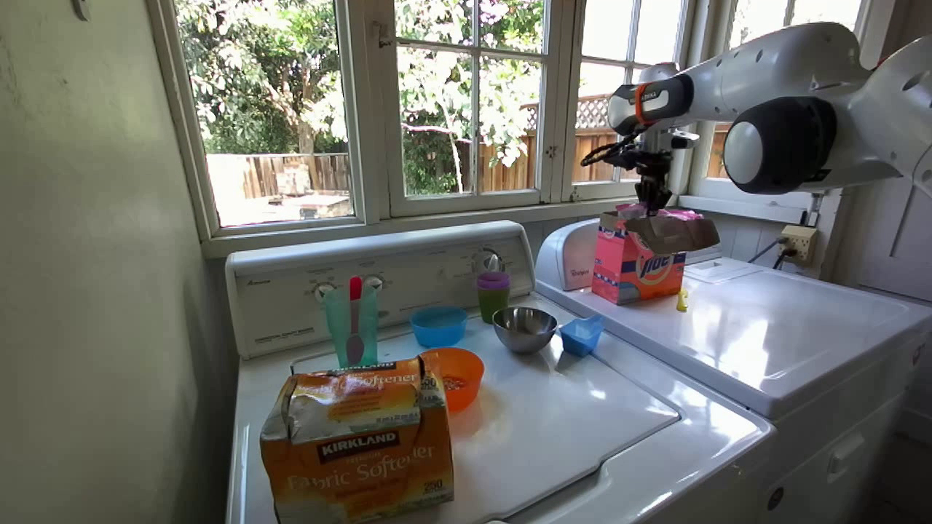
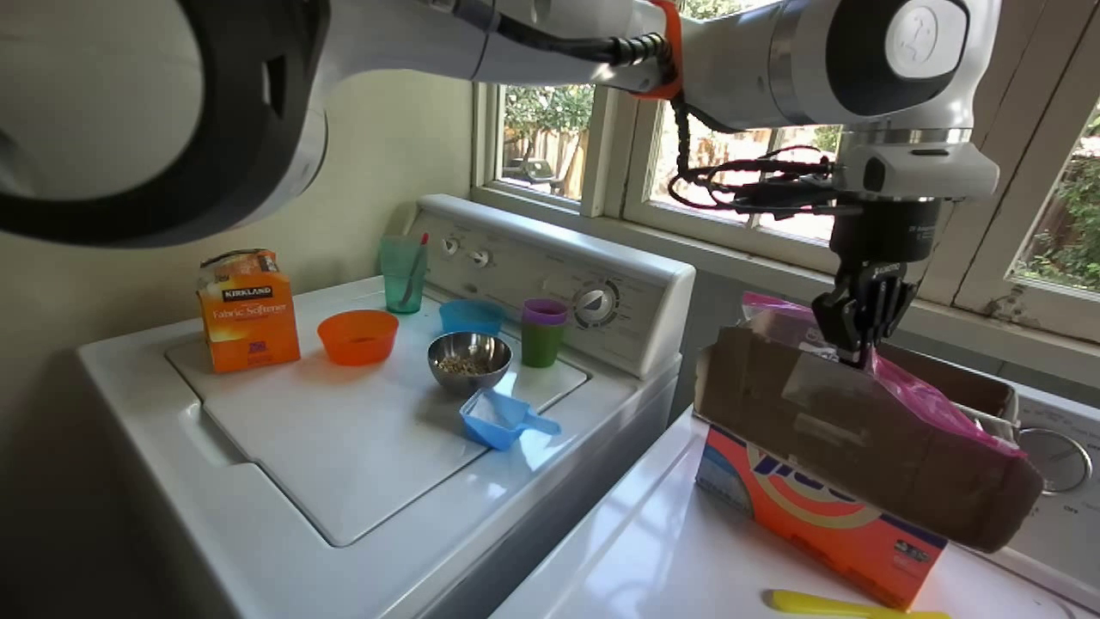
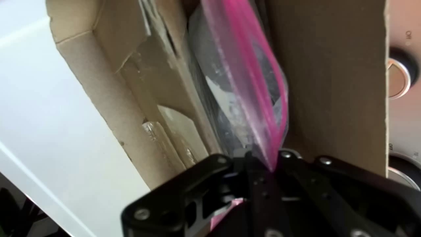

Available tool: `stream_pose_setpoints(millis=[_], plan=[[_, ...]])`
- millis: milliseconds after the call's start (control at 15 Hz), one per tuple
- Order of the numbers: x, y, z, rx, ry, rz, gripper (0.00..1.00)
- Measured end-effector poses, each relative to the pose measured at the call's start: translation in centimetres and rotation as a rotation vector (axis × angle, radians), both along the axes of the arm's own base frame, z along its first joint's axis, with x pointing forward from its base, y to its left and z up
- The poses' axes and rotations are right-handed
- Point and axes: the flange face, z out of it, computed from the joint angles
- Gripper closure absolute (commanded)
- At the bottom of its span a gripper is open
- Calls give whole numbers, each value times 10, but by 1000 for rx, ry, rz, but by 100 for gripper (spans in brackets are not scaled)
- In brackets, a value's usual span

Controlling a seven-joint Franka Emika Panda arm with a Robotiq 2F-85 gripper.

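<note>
My gripper [image 1: 652, 205] points down over the open top of an orange detergent box [image 1: 632, 275]. In the wrist view its fingers [image 3: 268, 161] are shut on the pink zip edge of a clear plastic bag [image 3: 241, 65]. The bag sits inside the box, and the zip edge stands up into the fingers. The bag's pink edge [image 2: 924, 395] also shows in an exterior view, on both sides of the gripper [image 2: 855, 354]. The brown cardboard flap [image 2: 859, 438] leans outward and hides part of the box front. The bag's lower part is hidden in the box.
A yellow utensil [image 2: 825, 603] lies before the box on the white machine. The neighbouring machine bears a fabric softener box [image 2: 249, 322], an orange bowl [image 2: 357, 340], a blue bowl [image 2: 471, 316], a metal bowl [image 2: 468, 365], a blue scoop [image 2: 498, 421] and cups [image 2: 543, 340]. Windows stand behind.
</note>
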Motion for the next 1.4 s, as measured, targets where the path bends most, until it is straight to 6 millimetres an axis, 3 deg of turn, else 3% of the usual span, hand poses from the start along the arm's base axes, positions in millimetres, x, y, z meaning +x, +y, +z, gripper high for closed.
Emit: stream_pose_setpoints(millis=[200, 267, 333, 667, 1000, 1400], plan=[[4, 8, 11, -11, -15, 41, 100], [5, 10, 13, -14, -17, 61, 73], [5, 11, 15, -16, -17, 78, 72], [7, 14, 24, -23, -29, 111, 38], [4, 16, 53, -42, -70, 119, 1], [-6, 20, 73, -22, -57, 111, 2]])
